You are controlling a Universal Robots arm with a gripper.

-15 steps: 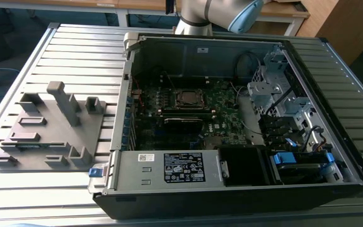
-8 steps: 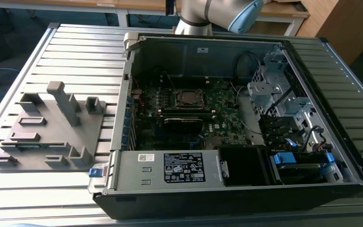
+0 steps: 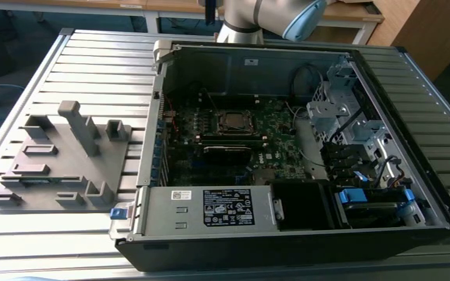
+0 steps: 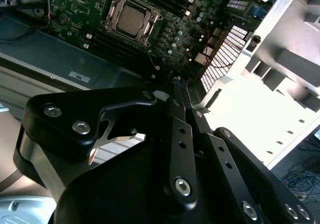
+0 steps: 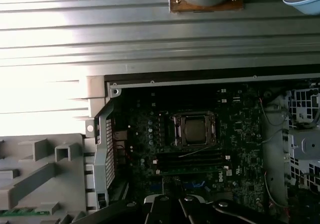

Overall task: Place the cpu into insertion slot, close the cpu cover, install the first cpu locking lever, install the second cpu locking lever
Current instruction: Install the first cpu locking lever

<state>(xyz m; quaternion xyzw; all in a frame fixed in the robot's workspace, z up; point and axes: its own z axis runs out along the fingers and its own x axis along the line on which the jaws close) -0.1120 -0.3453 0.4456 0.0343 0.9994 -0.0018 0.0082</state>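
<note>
On the exterior view's left I see the grey tray [image 3: 61, 170], where parts can wait, I think. Next comes the open computer case [image 3: 150, 117]. In its middle the cpu [image 4: 131, 20] lies flat in the insertion slot [image 3: 218, 122]. The cpu cover [image 5: 176, 130] lies down over it, likely to hold it in. My gripper [image 4: 181, 86] hangs high above the board, pinched together and holding nothing, well apart so it bumps nothing.
</note>
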